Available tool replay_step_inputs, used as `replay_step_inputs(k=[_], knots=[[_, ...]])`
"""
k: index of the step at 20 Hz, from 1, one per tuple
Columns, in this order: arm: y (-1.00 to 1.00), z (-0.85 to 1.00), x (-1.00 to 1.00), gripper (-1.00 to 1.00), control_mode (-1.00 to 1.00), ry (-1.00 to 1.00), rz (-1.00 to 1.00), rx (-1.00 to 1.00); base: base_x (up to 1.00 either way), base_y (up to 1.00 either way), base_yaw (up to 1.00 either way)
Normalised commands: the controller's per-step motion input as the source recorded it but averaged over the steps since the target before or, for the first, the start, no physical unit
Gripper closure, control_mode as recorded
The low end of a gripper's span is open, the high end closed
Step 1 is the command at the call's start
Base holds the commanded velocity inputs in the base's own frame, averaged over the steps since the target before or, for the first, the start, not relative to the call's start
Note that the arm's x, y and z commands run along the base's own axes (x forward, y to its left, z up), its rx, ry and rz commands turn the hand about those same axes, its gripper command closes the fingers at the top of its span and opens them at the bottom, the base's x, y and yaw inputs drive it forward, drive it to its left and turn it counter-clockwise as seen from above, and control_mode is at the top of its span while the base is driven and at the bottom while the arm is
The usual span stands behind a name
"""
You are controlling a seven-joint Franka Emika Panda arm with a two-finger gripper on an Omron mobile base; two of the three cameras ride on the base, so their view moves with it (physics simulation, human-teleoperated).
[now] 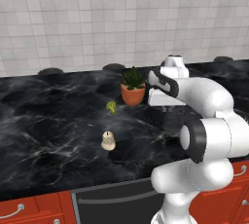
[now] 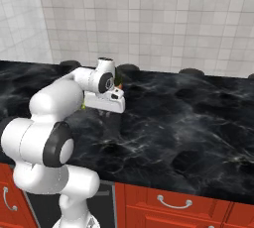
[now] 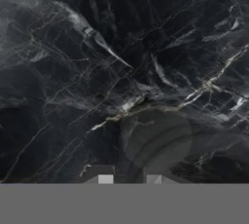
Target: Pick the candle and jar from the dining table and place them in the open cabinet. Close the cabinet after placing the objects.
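On the bench, the candle stands before the broccoli; the plant pot behind, rightward.

no legible text, labels or numbers anywhere

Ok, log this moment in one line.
tool: partly open, low over dining table | jar: faint shape at tool tips, grip unclear | candle: upright on table, apart from tool

A wall of pale square tiles runs along the far side, meeting a second tiled wall at the left corner. Dark round stool tops show along the far edge. Below the near edge, red drawer fronts carry curved silver handles.
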Motion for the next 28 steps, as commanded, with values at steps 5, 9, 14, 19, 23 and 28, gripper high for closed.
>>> replay_step_inputs(k=[5,9,14,19,23,28], knots=[[-0.02,0.54,-0.19,1.00,-1.00,-0.06,-0.01,-0.06,0.00,0.00,0.00],[-0.10,0.36,-0.30,1.00,-1.00,-0.10,-0.05,-0.09,0.00,0.00,0.00],[-0.06,0.30,-0.27,1.00,-1.00,-0.14,-0.06,-0.09,0.00,0.00,0.00],[-0.01,0.23,-0.36,1.00,-1.00,-0.21,-0.05,-0.04,0.00,0.00,0.00],[0.00,0.02,-0.27,1.00,-1.00,-0.09,0.00,0.00,0.00,0.00,0.00],[-0.01,0.07,-0.34,1.00,1.00,-0.18,-0.07,0.00,-0.09,0.00,-0.03]])
